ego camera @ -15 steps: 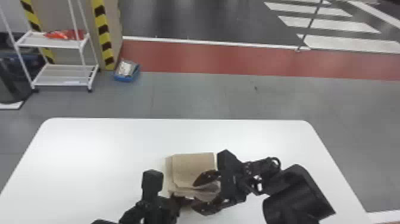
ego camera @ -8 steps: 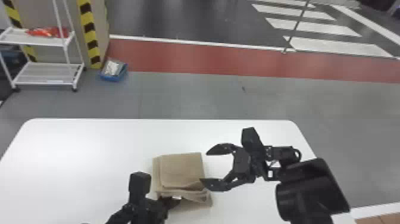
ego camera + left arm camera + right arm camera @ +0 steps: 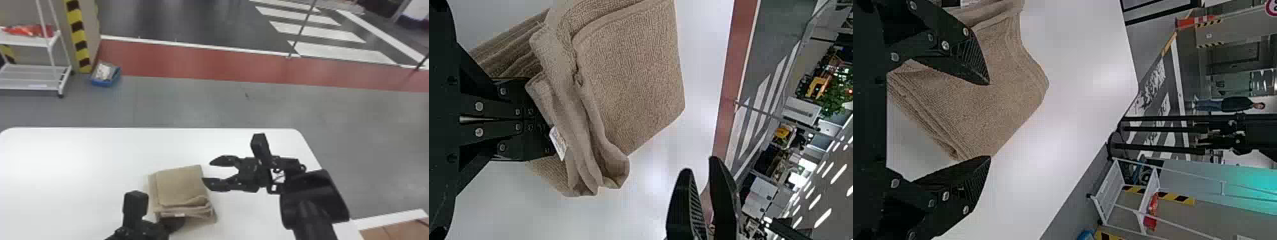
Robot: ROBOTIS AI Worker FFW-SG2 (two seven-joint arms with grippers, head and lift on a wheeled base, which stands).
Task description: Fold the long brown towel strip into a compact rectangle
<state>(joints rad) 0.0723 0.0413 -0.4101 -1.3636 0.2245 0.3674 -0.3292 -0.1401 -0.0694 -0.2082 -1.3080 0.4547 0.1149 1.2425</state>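
Towel [image 3: 178, 188] was on the white table [image 3: 79, 159], toward the near side, folded into a thick squarish stack. Upper panel fairly flat; near edge messy, with layers bunched and curling. Lower layer stuck out beyond the upper fold on the left and near sides, so edges weren't lined up.

My left gripper [image 3: 174, 223] was at the near edge of the towel. In the left wrist view, my left gripper [image 3: 554, 120] had its fingers together, tips against the bunched layers, right by a small white tag [image 3: 558, 143]. Couldn't tell if cloth was pinched between them. Part of the bottom layer showed past the fingers, on the table.

My right gripper [image 3: 209, 172] was open, nothing held, just to the right of the towel and pointing left across the table. One fingertip overlapped the towel's right edge in the head view; couldn't tell if it touched. In the right wrist view, my right gripper [image 3: 989, 120] had its fingers wide apart, with towel visible behind and between them.

Background: white rack [image 3: 28, 76] at far left, red item [image 3: 28, 31] on its upper shelf, blue bin [image 3: 105, 82] on the floor beside it, next to a yellow-and-black striped post [image 3: 77, 32].
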